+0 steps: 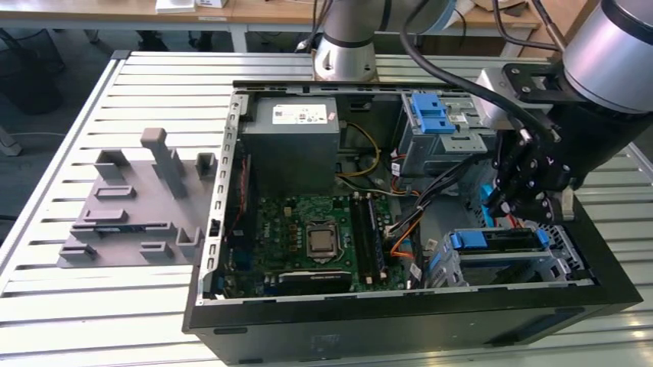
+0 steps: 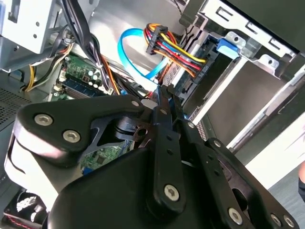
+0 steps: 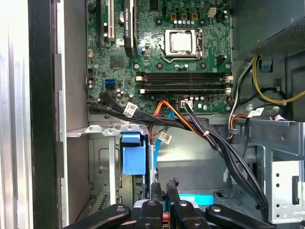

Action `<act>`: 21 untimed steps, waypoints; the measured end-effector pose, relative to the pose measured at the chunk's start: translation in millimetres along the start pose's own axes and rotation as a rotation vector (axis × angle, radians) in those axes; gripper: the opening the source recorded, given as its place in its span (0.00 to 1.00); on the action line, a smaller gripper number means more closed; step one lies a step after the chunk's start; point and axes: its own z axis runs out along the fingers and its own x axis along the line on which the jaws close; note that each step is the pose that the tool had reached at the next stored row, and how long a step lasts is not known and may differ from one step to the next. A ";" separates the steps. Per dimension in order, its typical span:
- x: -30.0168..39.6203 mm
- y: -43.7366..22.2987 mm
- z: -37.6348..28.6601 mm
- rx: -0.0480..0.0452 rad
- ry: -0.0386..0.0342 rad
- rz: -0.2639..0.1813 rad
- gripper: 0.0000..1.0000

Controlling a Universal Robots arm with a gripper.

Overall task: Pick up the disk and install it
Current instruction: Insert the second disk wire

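Note:
The disk (image 1: 507, 240), a flat drive in a blue plastic frame, lies in the lower drive cage (image 1: 510, 269) at the front corner of the open computer case on the exterior view's right. My gripper (image 1: 512, 212) hangs just above it. In both wrist views the black fingers (image 2: 163, 114) stand close together with most likely something thin between them, gripper (image 2: 167, 93) almost shut. In the first wrist view the gripper (image 3: 163, 185) points down beside a blue tab (image 3: 132, 155) on the cage.
Orange, yellow and black cables (image 2: 171, 52) run close past the fingertips. The motherboard (image 1: 316, 237) fills the case floor. A grey power supply (image 1: 296, 141) and an upper cage with a blue bracket (image 1: 433, 115) stand at the back. A grey fixture (image 1: 138, 199) sits on the table.

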 end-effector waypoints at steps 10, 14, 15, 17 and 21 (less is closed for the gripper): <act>7.4 -1.0 2.2 0.0005 -0.0002 0.011 0.16; 7.7 -2.0 3.2 0.0014 -0.0004 0.029 0.16; 8.6 -2.1 3.6 0.0014 -0.0003 0.031 0.16; 11.9 -2.3 4.8 0.0014 -0.0009 0.031 0.16; 14.8 -2.6 6.9 0.0014 -0.0012 0.031 0.16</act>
